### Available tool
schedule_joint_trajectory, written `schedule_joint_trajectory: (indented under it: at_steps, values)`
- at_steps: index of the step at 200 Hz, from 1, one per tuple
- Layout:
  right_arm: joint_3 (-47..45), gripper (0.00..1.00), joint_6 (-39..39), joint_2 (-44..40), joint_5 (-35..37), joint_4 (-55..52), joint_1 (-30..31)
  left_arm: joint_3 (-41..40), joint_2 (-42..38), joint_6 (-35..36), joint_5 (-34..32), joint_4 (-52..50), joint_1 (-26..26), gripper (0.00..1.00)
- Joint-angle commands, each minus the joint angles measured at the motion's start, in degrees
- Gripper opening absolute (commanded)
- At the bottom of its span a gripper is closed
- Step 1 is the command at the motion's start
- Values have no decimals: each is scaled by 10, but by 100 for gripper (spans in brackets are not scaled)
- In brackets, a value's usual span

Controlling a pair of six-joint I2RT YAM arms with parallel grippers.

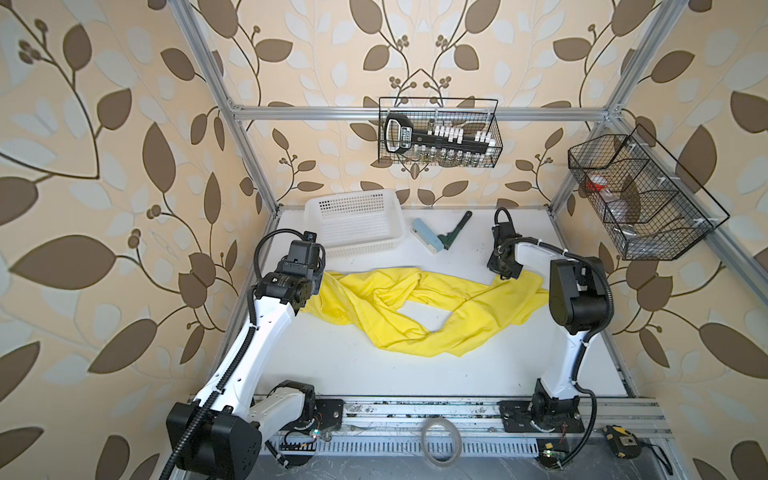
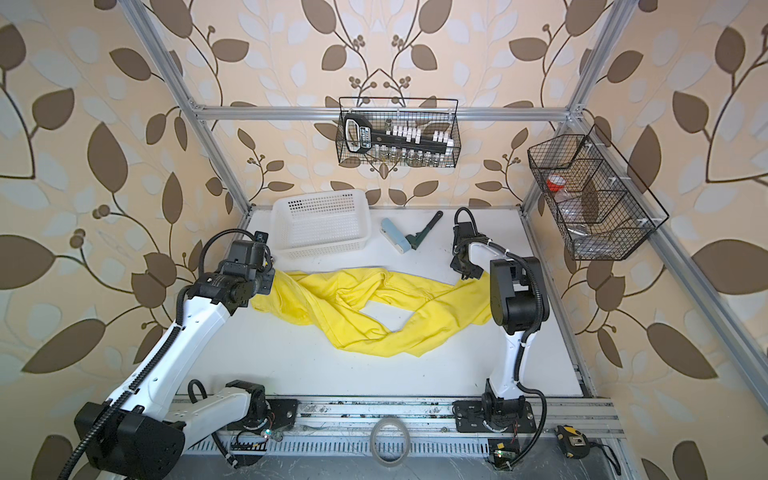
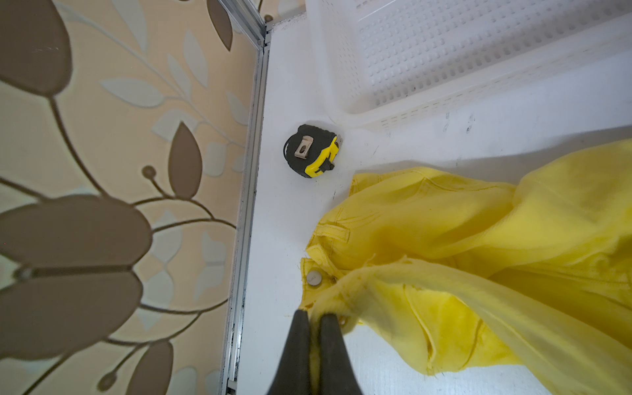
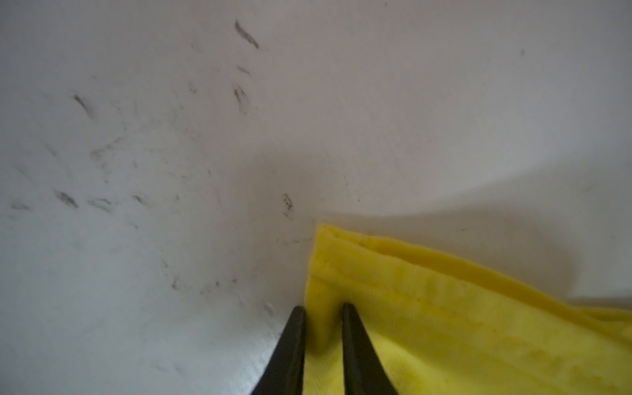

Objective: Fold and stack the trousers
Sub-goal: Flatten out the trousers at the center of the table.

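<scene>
Yellow trousers [image 1: 357, 307] lie twisted across the table [image 1: 374, 374]. We think they are soft, light and floppy. Our left gripper [image 3: 314, 316] pinches the waist by the button [image 3: 314, 277]; our right gripper [image 4: 322, 306] pinches a leg end. Both seem good spots.

trousers [image 1: 365, 316]: matt yellow woven cloth, frayed edge; button [image 3: 314, 277] dull metal. basket [image 1: 365, 245]: white perforated plastic. table [image 1: 374, 374]: smooth white, scuffed. frame [image 1: 415, 113]: matt silver metal.

Black tool's label [image 1: 400, 135], possibly lettered, illegible.
</scene>
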Motion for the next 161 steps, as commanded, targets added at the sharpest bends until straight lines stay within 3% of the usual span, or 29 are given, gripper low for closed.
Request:
schedule_joint_trajectory:
  at_steps: [1, 19, 71, 117, 141, 161]
  values:
    - [-12, 6, -1, 8, -4, -5, -5, 26, -2, -6, -6, 0, 4, 0]
    - [-9, 0, -10, -19, -2, -7, -14, 33, -4, -2, -4, -4, 4, 0]
    - [-31, 0, -7, -206, -28, -15, -63, 95, 9, 9, -12, -27, 4, 0]
    - [-90, 0, 44, -410, -132, -23, -207, 155, 6, 53, -66, -33, 4, 0]
    - [-68, 0, 54, -469, -186, -37, -287, 187, 13, 73, -82, -24, 4, 0]
    - [-12, 0, 57, -474, -210, -53, -307, 214, 26, 88, -89, -7, 7, 0]
